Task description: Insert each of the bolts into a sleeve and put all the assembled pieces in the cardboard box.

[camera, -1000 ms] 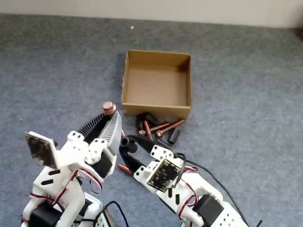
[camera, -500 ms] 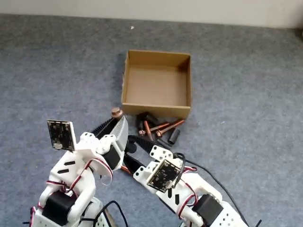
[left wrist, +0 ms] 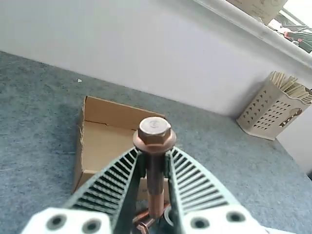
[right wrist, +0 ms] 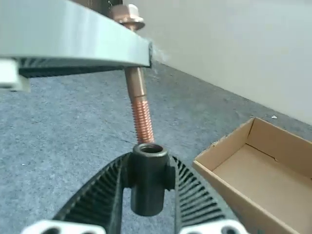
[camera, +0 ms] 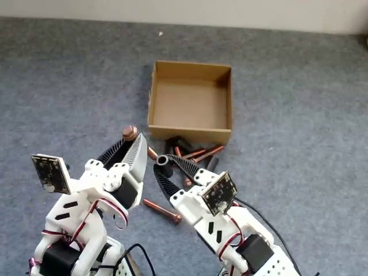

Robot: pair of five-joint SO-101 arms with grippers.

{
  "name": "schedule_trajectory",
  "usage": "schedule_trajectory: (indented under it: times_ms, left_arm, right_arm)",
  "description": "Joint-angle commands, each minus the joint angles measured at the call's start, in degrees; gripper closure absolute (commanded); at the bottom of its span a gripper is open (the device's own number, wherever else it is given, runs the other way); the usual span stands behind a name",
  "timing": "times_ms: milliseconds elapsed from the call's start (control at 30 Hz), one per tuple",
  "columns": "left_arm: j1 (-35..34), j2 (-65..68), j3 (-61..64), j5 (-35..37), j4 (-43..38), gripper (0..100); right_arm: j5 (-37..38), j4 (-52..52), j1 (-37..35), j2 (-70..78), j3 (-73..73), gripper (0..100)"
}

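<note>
While your left end effector (camera: 133, 142) is clamped on a copper bolt (camera: 130, 132), you can see in the left wrist view that its fingers (left wrist: 114, 187) pinch the shank just under the flanged head. The head stands clear above the fingertips and the threaded end pokes out below them. To the right of it, your right end effector (camera: 164, 167) is closed narrowly around a black sleeve (camera: 163, 160), held upright with its open mouth facing up. In the right wrist view the bolt's threaded end comes down right at that mouth, just behind its rim. You cannot tell from these views whether the thread touches the sleeve or has entered it. Seen from above, the two end effectors sit close side by side, tips angled toward each other. On the grey tabletop (camera: 299, 144), a loose bolt (camera: 162, 210) lies flat below and between the two end effectors, nearer the right arm's body. Just beyond the right end effector's tips is a small heap of bolts and sleeves (camera: 195, 154), copper and black pieces lying crossed over one another. The heap lies against the near wall of the cardboard box (camera: 190, 133), which stands open-topped beyond both end effectors, slightly to the right.
</note>
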Motion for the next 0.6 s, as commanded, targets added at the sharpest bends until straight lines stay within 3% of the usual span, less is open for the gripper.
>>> schedule_trajectory:
  times_ms: [0,400,567]
  left_arm:
    - [0.7,-0.4,-3.9,0.6,-1.8,99]
    - [0.9,-0.4,-3.8,0.5,-1.7,99]
    - [1.0,-0.4,-3.9,0.4,3.1,99]
  right_arm:
    - [-0.6,-1.1,0.9,-0.7,-0.2,99.5]
    - [2.8,-1.4,-2.2,-0.9,3.1,99.5]
    - [2.9,-1.5,-2.1,-0.9,2.9,99.5]
